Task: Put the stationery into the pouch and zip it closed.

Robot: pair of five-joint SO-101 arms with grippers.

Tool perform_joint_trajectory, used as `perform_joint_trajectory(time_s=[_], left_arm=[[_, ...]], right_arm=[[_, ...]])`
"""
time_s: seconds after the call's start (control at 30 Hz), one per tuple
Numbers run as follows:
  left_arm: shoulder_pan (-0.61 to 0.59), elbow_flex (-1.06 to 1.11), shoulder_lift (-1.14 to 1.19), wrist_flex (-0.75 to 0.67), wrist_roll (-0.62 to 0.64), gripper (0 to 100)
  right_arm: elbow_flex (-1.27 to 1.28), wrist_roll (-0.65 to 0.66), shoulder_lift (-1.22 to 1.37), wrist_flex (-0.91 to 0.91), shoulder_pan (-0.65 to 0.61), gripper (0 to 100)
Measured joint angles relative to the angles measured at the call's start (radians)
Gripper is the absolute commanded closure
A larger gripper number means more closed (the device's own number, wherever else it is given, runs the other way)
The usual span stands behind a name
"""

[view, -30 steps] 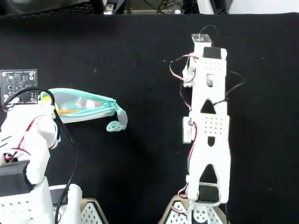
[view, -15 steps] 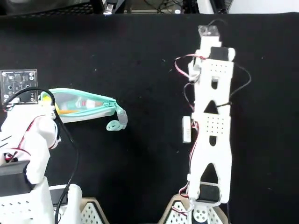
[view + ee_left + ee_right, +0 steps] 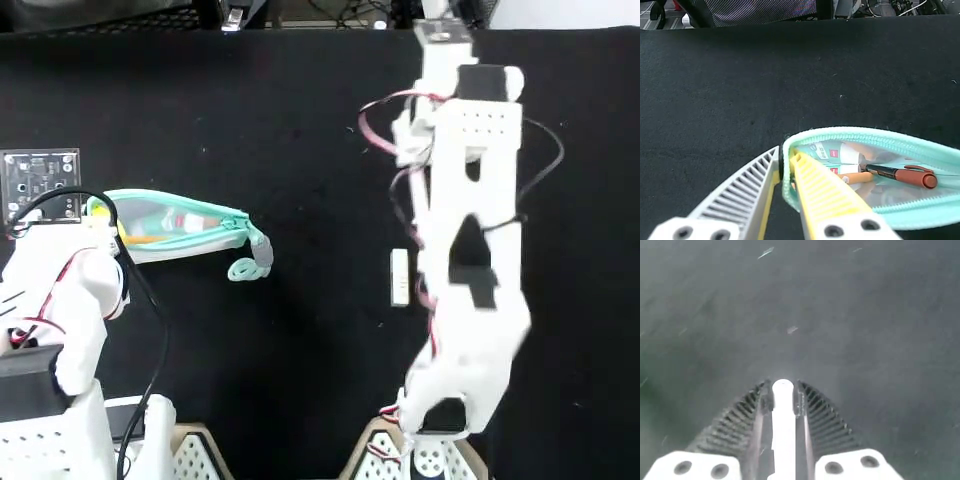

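Observation:
The mint-green pouch (image 3: 180, 232) lies open at the left of the black table, its zipper pull (image 3: 255, 258) trailing off its right end. Inside it rest a brown pen (image 3: 900, 175) and a white tube (image 3: 832, 152). My left gripper (image 3: 786, 162) is shut on the pouch's (image 3: 865, 136) rim at its left end, with the yellow finger (image 3: 815, 192) inside and the white finger (image 3: 747, 192) outside. My right gripper (image 3: 783, 390) is shut on a white stick-shaped item (image 3: 783, 430) above the bare cloth. In the high view the right gripper (image 3: 442, 30) is at the table's far edge.
A small white block (image 3: 400, 277) lies on the cloth beside the right arm (image 3: 470, 250). A square camera board (image 3: 40, 185) sits at the left edge on the left arm (image 3: 55, 310). Black cloth covers the middle of the table.
The right arm has stretched away toward the table's far edge and lifted, carrying the white stick. The small white block beside it stayed put. The left arm and pouch have not moved.

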Motion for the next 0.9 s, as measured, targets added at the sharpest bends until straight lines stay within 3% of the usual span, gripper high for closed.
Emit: perform_joint_trajectory(time_s=[0.3, 0.5, 0.7, 0.9], left_arm=[[0.0, 0.0, 0.0, 0.0, 0.0, 97], [0.0, 0.0, 0.0, 0.0, -0.002, 97], [0.003, 0.0, 0.0, 0.0, -0.002, 97], [0.003, 0.0, 0.0, 0.0, -0.002, 97]], right_arm=[[0.895, 0.002, -0.618, -0.361, -0.292, 98.5], [1.405, 0.063, -0.904, -0.516, -0.381, 98.5], [1.583, 0.16, -0.947, -0.549, -0.422, 97.5], [1.599, 0.167, -0.953, -0.562, -0.422, 78.6]])
